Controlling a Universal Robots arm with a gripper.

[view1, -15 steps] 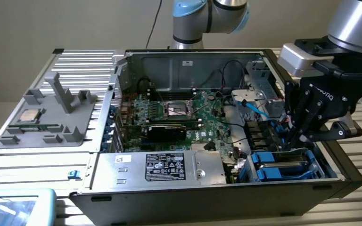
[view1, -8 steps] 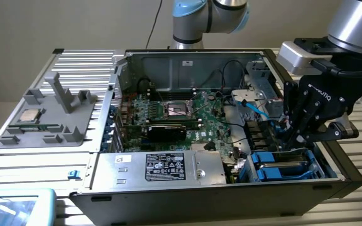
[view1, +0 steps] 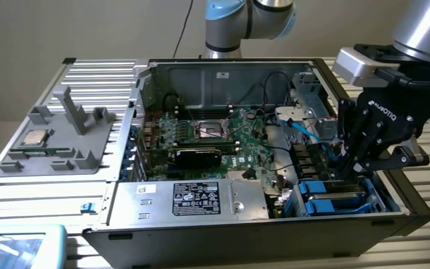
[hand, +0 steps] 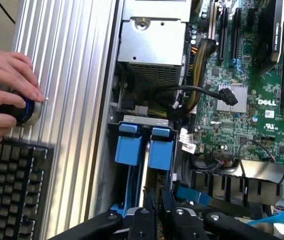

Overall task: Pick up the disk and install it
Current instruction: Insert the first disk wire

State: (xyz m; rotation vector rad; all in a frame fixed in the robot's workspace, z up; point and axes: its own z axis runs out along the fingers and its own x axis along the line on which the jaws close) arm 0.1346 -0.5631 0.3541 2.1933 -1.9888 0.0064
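**The disk (view1: 333, 197) sitting in the drive bay under narrow jaws**

In the exterior view, the disk is lying low in the corner bay of the open computer case (view1: 200, 246), toward the exterior view's right. Its blue plastic bracket is wrapping a flat silver-grey metal body. The black gripper (view1: 347, 168) is reaching down into that bay at a slant, its jaws standing narrow and its fingertips meeting the disk's upper edge. A green motherboard (view1: 215, 131) is filling the middle of the case, and a boxy silver power supply (view1: 192, 199) with a black label is sitting near the front wall.

In the wrist view, the gripper (hand: 158, 217) is showing its black fingers (hand: 144, 222) drawn close, pinching the disk's (hand: 129, 150) thin edge as far as shows. Two smooth blue bracket tabs are standing just beyond the tips. A person's hand (hand: 4, 90) is resting on a black knob (hand: 17, 107) on the ribbed aluminium table (hand: 72, 100), beside a keyboard (hand: 12, 190).
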